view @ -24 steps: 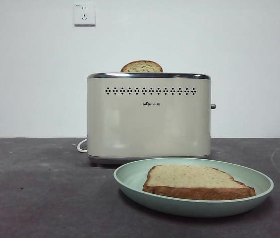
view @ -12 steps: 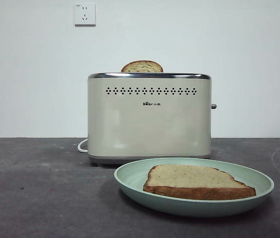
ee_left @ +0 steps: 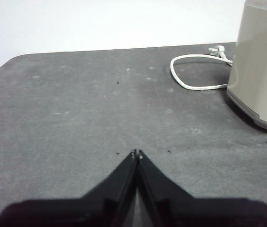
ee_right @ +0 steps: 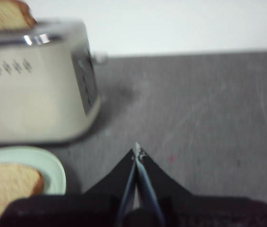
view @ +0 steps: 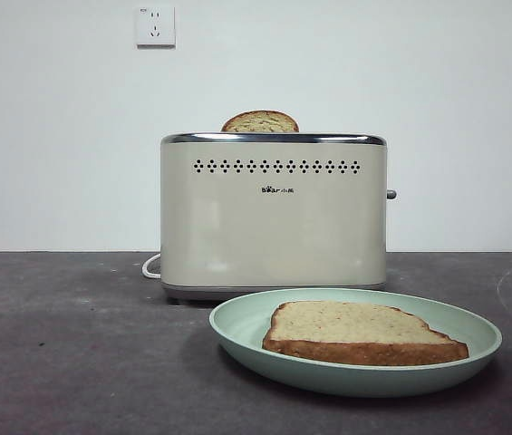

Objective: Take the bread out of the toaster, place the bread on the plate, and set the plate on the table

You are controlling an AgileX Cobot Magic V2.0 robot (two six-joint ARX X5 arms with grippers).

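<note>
Bread [view: 355, 328] flat (lengthwise across) on plate [view: 237, 328]

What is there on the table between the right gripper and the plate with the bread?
Nothing: in the right wrist view only bare table lies between the right gripper, jaws shut, and the plate holding the bread.

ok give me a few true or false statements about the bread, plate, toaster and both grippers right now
1. The flat tan slice of bread lies on the round mint-green plate. True.
2. The plate rests on the dark grey table. True.
3. The boxy cream toaster has empty slots. False: a second slice's domed top sticks out.
4. The left gripper grips the plate. False: it is shut on nothing, over bare table.
5. The right gripper is open. False: it is shut.
</note>
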